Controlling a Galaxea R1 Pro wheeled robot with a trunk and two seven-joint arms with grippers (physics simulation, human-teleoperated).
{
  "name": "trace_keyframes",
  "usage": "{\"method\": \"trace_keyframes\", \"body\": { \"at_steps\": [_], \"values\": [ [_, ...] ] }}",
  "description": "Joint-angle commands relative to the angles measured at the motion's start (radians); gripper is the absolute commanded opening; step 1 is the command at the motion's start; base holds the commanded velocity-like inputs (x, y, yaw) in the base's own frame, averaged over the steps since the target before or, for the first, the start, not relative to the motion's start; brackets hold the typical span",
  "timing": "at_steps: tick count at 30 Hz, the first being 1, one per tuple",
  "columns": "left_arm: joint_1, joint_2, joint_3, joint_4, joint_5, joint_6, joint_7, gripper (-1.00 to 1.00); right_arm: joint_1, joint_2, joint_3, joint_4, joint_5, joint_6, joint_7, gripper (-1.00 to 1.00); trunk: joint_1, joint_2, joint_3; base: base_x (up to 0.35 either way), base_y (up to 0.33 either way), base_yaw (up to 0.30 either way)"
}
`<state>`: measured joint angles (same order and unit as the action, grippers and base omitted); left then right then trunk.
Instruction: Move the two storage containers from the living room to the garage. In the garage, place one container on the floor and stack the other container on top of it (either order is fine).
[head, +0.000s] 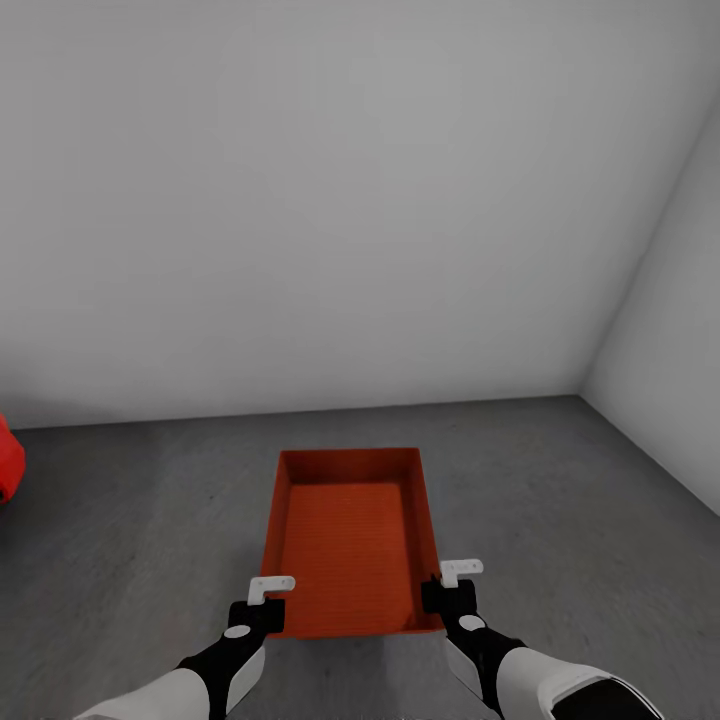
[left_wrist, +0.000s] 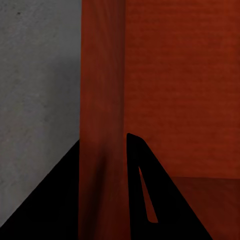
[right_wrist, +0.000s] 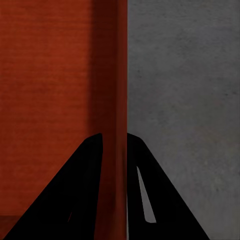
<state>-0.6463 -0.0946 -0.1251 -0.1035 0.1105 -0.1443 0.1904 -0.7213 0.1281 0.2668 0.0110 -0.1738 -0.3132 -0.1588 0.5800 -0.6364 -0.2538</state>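
Orange-red storage container (head: 350, 540) centre-near, just above or on dark grey floor (head: 560, 520); contact unclear. Open top, nothing inside. Left tool (head: 262, 600) pinching container's left wall (left_wrist: 102, 100) near its near corner, one finger each side. Right tool (head: 452, 590) pinching right wall (right_wrist: 112, 75) likewise, dark fingers (right_wrist: 150, 200) straddling it. Red object (head: 8, 462) cut off at far-left edge, well apart from container. Plain white-grey walls (head: 330, 200) beyond, corner at far right. Rough concrete-like floor all around.
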Motion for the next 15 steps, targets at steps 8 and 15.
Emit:
{"method": "trace_keyframes", "body": {
  "at_steps": [8, 15],
  "values": [
    [-0.001, -0.001, 0.002, -0.002, -0.002, -0.003, 0.009, -1.00, -0.001, 0.013, -0.040, 0.003, -0.013, -0.003, -0.004, -1.00, 0.000, -0.001, -0.014, 0.000, 0.000, 0.000],
    [-0.001, 0.000, 0.002, -0.002, -0.002, -0.003, 0.008, -1.00, -0.001, 0.013, -0.040, 0.003, -0.013, -0.003, -0.004, -1.00, 0.000, -0.001, -0.026, 0.000, 0.000, 0.000]
  ]
}}
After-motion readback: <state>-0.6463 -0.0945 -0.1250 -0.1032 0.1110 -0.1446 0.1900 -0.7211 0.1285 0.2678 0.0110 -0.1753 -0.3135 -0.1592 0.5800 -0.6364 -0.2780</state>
